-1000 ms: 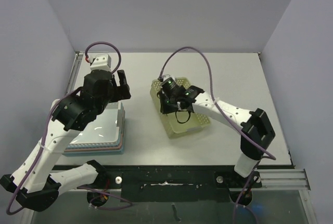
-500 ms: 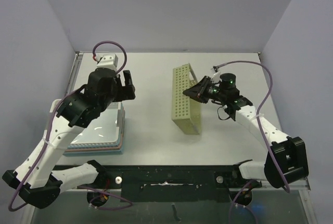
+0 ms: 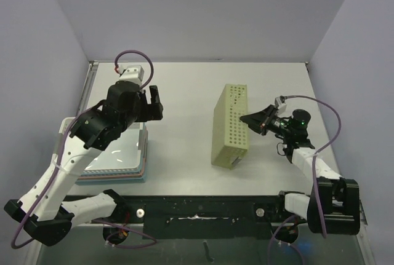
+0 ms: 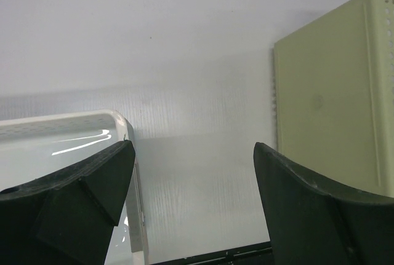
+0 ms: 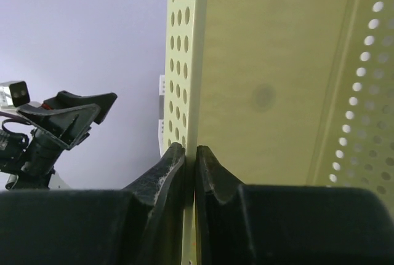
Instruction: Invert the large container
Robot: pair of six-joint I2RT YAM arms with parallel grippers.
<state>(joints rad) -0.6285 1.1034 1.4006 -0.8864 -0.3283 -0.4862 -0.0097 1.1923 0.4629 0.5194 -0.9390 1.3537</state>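
The large container (image 3: 231, 126) is a pale yellow-green perforated basket, tipped up on its side in the middle of the table. My right gripper (image 3: 249, 119) is shut on its rim; in the right wrist view the fingers (image 5: 209, 173) pinch the perforated wall (image 5: 183, 80), with the basket's inside (image 5: 277, 87) to the right. My left gripper (image 3: 149, 101) is open and empty, held above the table left of the container. In the left wrist view the container's solid bottom (image 4: 329, 99) shows at the right, beyond the left gripper (image 4: 194, 173).
A stack of flat trays, white on top (image 3: 120, 154), lies at the left under the left arm; its corner shows in the left wrist view (image 4: 74, 136). The table's black front rail (image 3: 203, 206) runs along the near edge. Walls enclose the table.
The right gripper has pulled the container's rim up and to the right, tipping it from lying open side up to standing on its side. The left arm has shifted slightly right.
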